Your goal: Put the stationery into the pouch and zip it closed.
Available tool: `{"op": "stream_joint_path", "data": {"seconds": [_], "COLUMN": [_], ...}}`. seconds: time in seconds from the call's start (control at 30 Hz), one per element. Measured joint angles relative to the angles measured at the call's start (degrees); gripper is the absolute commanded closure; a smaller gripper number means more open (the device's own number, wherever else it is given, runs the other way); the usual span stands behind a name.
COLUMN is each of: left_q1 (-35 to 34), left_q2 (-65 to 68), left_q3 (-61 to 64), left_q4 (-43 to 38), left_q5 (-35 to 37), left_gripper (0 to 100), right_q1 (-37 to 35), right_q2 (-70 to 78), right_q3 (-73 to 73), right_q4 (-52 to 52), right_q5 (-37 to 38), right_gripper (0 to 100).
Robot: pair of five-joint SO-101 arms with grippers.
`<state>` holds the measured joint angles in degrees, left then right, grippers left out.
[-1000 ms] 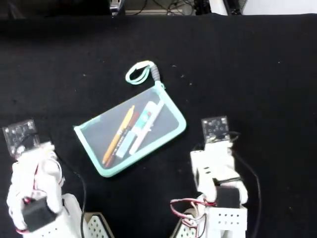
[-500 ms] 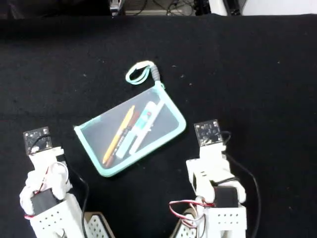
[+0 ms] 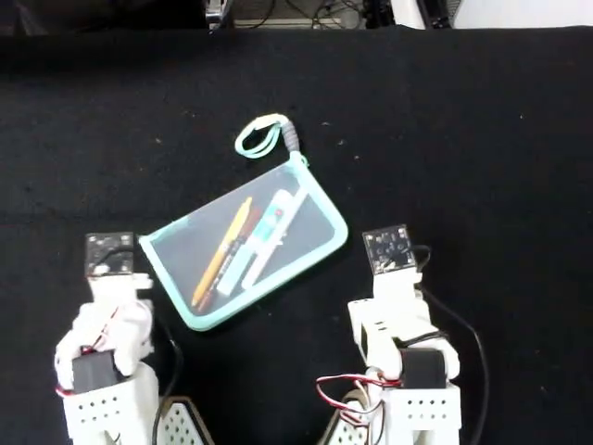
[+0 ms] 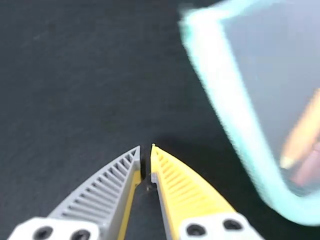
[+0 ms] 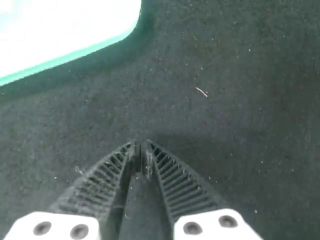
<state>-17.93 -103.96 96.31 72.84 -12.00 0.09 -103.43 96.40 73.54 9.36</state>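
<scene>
The pouch [image 3: 243, 243] lay flat on the black table [image 3: 482, 139], near its middle, turned at a slant, with its mint-green trim all round and a clear face upward. Through that face the stationery showed inside: an orange pencil [image 3: 222, 252] lying lengthwise, a white pen [image 3: 275, 234] beside it, and another item or two between them that could not be told apart. A green strap [image 3: 259, 136] looped out from the pouch's far corner and rested on the cloth. Whether the zip was drawn shut could not be made out. In the high view the left arm [image 3: 104, 324] stood at the near edge of the table, just beside the pouch's near-left corner, and the right arm [image 3: 400, 324] stood at the near edge just off the pouch's right corner; neither touched it. The left gripper [image 4: 145, 148] was clenched on nothing, its grey and yellow fingertips meeting above bare cloth, with the pouch's rounded edge [image 4: 225, 100] close by and the pencil's end [image 4: 302, 135] visible through the clear face. The right gripper [image 5: 139, 145] was likewise clenched and empty, its dark fingertips together over the cloth, with one corner of the pouch [image 5: 60, 35] lying apart from it, a strip of table between them.
</scene>
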Motion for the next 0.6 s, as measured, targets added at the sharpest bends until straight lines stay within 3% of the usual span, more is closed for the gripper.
{"op": "stream_joint_path", "data": {"seconds": [0.2, 0.6], "left_q1": [6.1, 6.5], "left_q2": [0.0, 0.0], "left_q3": [0.0, 0.0], "left_q4": [0.0, 0.0], "left_q5": [0.0, 0.0], "left_gripper": [95, 95], "right_q1": [0.0, 0.0], "right_q2": [0.0, 0.0], "right_q3": [0.0, 0.0], "right_q4": [0.0, 0.3], "right_q5": [0.0, 0.0], "right_gripper": [98.5, 98.5]}}
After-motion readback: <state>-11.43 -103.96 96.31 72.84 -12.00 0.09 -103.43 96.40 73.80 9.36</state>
